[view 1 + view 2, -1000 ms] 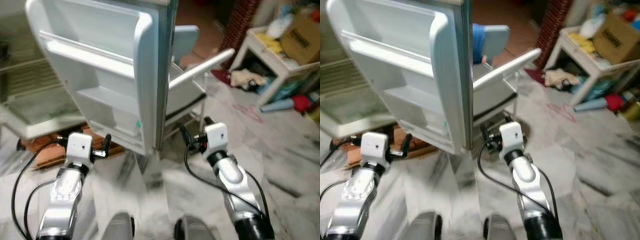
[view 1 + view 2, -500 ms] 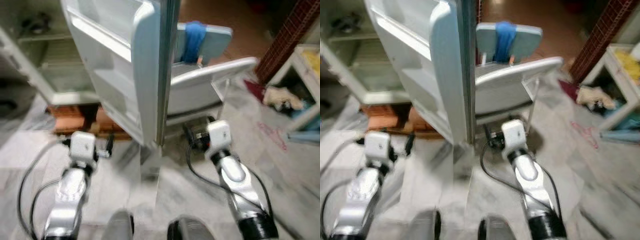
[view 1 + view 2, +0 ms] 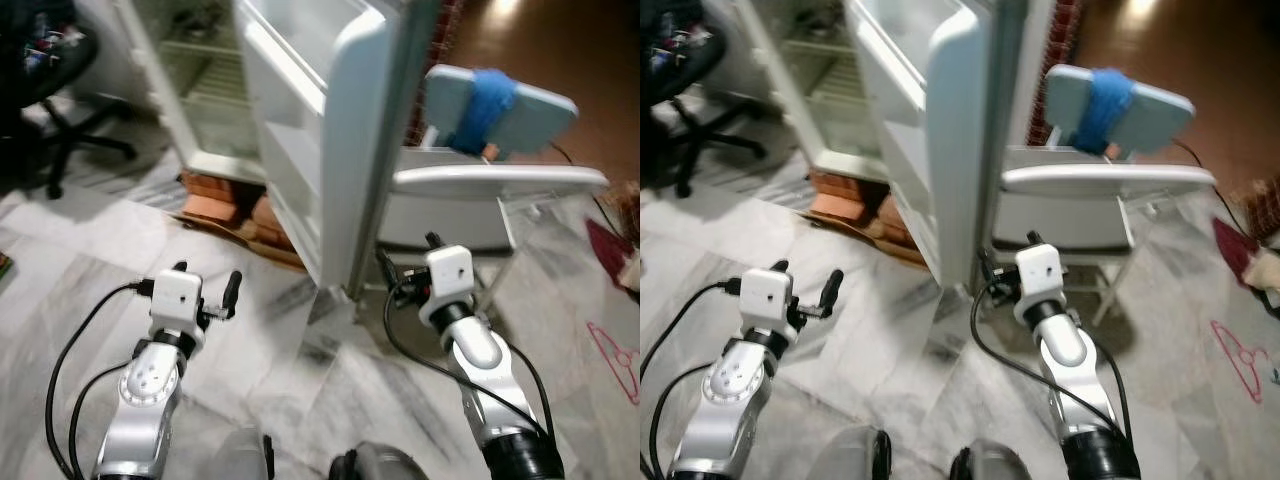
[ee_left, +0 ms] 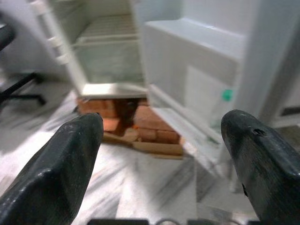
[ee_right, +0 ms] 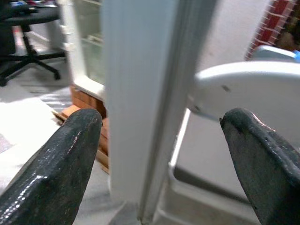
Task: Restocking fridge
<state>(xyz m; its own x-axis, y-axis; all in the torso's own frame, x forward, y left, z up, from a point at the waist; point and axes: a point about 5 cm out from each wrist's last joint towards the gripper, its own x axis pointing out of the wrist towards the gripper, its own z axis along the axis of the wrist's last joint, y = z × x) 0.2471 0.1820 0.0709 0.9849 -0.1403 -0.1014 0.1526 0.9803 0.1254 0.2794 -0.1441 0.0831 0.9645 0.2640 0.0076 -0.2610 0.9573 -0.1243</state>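
No legible text, brand, nos. or signs in any view. Only candidate mark: small teal cap of clear bottle in fridge door (image 3: pixel 330 140), near its lower edge; too small/blurred to read, no characters resolved.
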